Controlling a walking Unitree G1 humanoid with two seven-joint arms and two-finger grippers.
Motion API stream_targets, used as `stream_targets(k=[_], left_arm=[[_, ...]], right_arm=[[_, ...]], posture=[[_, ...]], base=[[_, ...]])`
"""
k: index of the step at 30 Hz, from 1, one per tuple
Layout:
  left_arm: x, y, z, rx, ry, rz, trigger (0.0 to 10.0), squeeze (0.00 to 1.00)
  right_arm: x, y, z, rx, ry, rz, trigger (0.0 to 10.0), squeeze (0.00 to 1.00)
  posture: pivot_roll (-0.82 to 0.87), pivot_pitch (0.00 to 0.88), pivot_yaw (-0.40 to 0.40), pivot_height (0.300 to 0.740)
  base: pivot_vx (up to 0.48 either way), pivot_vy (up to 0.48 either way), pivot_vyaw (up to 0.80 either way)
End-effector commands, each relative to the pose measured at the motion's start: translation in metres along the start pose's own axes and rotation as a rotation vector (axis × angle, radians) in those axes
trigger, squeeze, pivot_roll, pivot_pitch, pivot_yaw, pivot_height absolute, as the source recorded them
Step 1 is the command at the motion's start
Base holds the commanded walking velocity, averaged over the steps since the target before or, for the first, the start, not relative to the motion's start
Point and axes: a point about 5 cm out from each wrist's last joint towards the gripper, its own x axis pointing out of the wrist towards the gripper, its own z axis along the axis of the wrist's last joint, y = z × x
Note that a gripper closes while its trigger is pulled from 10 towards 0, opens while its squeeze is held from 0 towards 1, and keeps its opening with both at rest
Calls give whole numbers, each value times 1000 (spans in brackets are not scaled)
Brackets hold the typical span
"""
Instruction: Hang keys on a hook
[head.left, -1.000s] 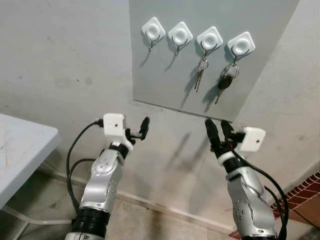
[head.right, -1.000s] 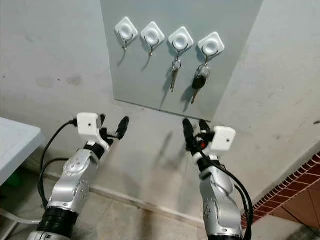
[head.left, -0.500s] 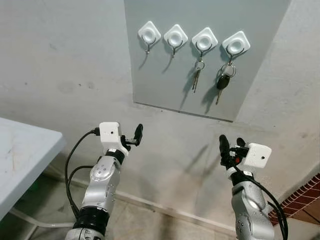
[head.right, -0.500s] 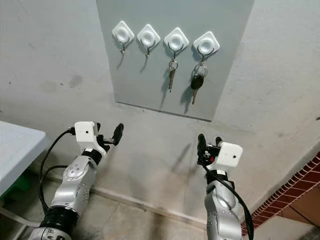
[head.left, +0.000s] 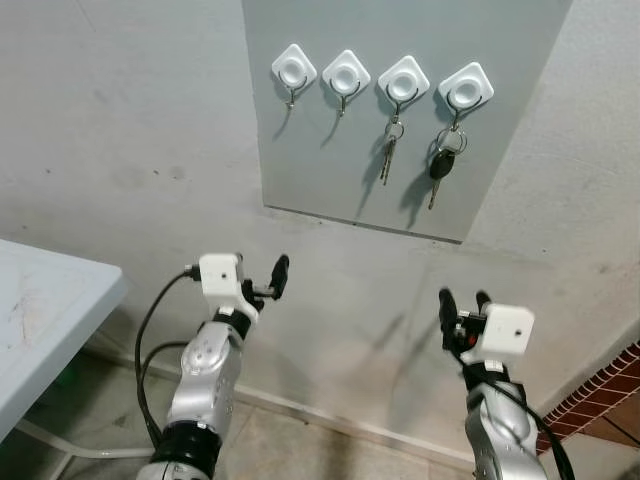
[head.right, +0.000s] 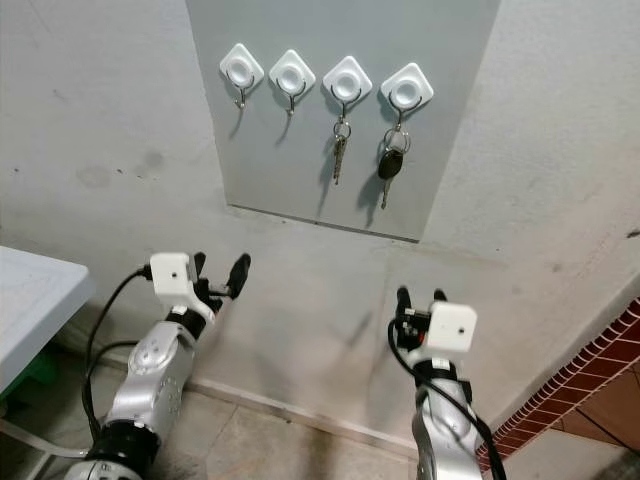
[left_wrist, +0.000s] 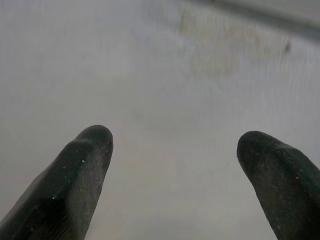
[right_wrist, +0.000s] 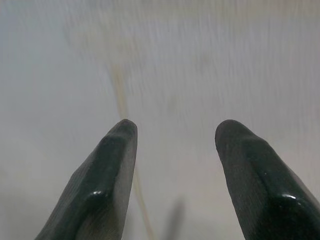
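Pale, scuffed plaster wall (head.left: 120, 120) across most of the head views, meeting a floor (head.left: 270, 440) at the bottom. Corner of a white bench (head.left: 45, 310) at the robot's left edge, well apart from both arms; strip of red brickwork (head.left: 615, 385) at the lower right. Mounted high on the wall, a grey panel (head.left: 330, 160) carrying four white diamond-shaped hooks in a row. Leftmost hook (head.left: 293, 70) and second hook (head.left: 345, 73) bare. Third hook (head.left: 403, 80) holding a slim bunch of silver keys (head.left: 386, 155), hanging straight down against the panel. Fourth hook (head.left: 465, 88), furthest to the robot's right, holding a ring with a black-headed car key (head.left: 439, 165), also hanging down. Below the panel, both silver arms raised toward the wall, well short of the hooks. Left end effector (head.left: 270, 280) open and empty, black fingers (left_wrist: 82, 170) spread wide with bare wall between them. Right end effector (head.left: 461, 303) likewise open and empty, fingers (right_wrist: 112, 170) parted, pointing up at blurred wall. White camera box on each wrist, black cable looping down from the left one.
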Motion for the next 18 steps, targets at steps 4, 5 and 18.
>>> stream_targets(k=[4, 5, 18], left_arm=[[-10, 3, -13, 48, 27, -11, 10000, 0], [-11, 3, -14, 52, 31, -11, 10000, 0], [-17, 8, -37, 86, 116, 17, 10000, 0]], right_arm=[[-3, 1, -5, -11, 8, 6, 10000, 0], [-3, 1, -5, -12, 10, 7, 10000, 0], [-2, -6, -28, -70, 82, 26, 10000, 0]], posture=[[-74, 0, 20, 740], [-74, 0, 20, 740], [-41, 0, -6, 740]], base=[[0, 0, 0], [0, 0, 0], [0, 0, 0]])
